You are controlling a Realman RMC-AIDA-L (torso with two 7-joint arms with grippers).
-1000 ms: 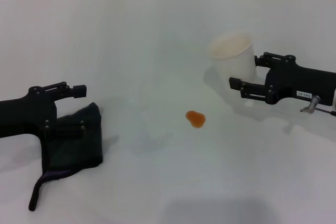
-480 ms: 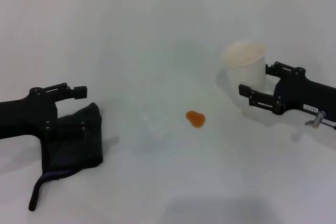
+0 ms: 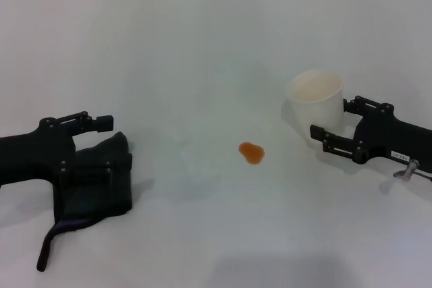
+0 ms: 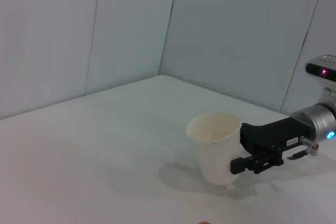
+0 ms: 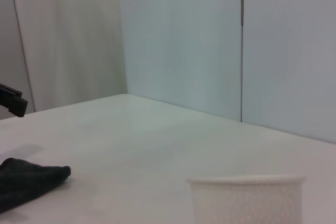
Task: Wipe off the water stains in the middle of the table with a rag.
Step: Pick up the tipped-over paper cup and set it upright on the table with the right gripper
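stain point(image 3: 251, 152) mid table point(image 3: 202, 45) | rag point(image 3: 94, 183) at 9 o'clock, l gripper point(image 3: 106, 141) spread over it, not gripping | r gripper point(image 3: 331, 123) clamps cup point(image 3: 314, 99) at 3 | tip: pinch rag w/ full bite, then sweep flat over stain

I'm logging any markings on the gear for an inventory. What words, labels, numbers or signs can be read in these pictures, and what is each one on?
No text can be read anywhere.
Small white label on the right gripper, at its wrist body: characters too small and blurred to read.
Paper cup: no print visible.
Rag, left gripper, table and orange water stains: no markings visible.
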